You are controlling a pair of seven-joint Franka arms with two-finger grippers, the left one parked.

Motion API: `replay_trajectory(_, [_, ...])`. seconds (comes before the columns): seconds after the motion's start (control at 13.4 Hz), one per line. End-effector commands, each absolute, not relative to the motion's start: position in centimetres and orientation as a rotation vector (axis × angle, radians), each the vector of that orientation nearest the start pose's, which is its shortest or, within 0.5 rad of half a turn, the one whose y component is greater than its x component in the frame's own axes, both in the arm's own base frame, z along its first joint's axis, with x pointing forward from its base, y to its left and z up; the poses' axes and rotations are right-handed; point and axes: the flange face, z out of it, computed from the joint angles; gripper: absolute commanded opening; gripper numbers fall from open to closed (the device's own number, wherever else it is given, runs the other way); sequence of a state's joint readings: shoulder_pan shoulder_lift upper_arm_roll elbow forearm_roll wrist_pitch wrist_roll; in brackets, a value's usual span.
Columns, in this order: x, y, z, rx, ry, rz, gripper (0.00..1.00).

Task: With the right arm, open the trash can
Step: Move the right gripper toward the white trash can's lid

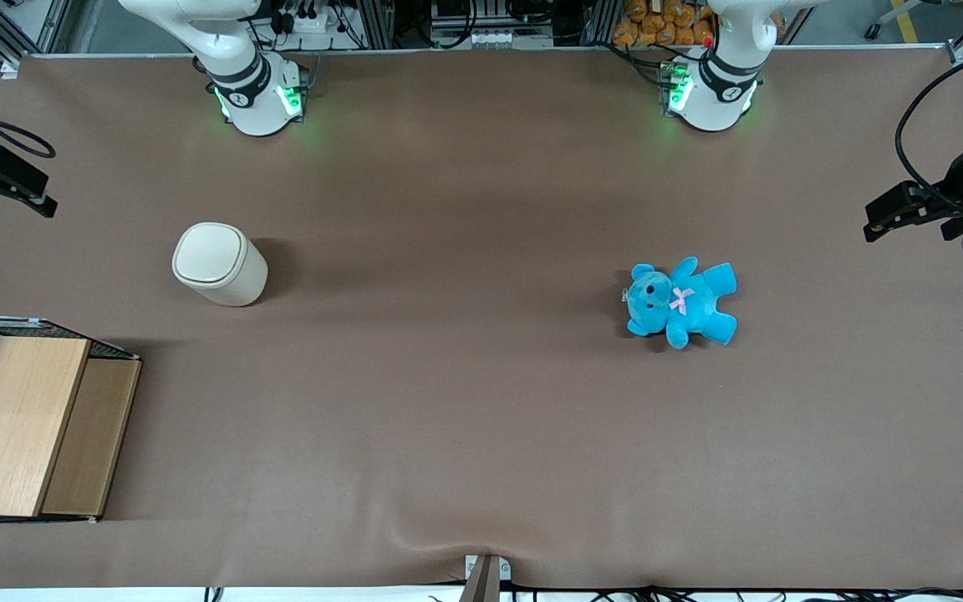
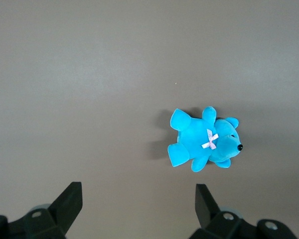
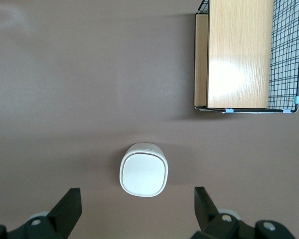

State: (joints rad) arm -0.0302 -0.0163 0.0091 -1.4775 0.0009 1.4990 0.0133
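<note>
Hovering gripper (image 3: 135, 209) – fingers spread | above trash can (image 3: 144, 170) – lid closed

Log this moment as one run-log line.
stage: pre-contact | small cream-white plastic trash can: upright, lid shut | right arm's black claw: open, above can, clear of it | blue plush teddy: toward parked arm's end

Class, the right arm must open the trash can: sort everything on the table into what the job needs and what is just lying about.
Needed for the job:
- trash can, lid shut
- right arm's gripper, open, held above the can

Just lying about:
- blue teddy bear
- wooden box
</note>
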Motion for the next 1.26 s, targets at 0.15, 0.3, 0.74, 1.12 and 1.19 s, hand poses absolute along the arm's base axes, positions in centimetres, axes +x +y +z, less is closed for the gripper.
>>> replay_trajectory(0.15, [54.3,-1.4,67.1,-3.134,0.049,-0.055,1.0])
replay_trajectory(0.3, [54.6,-1.4,66.5,-3.132,0.049,-0.039,1.0])
replay_trajectory(0.74, [54.1,-1.4,61.8,-3.119,0.054,0.162,1.0])
replay_trajectory(1.12, [53.6,-1.4,56.8,-3.109,0.056,0.267,1.0])
replay_trajectory(1.19, [53.3,-1.7,55.7,-3.107,0.064,0.281,1.0])
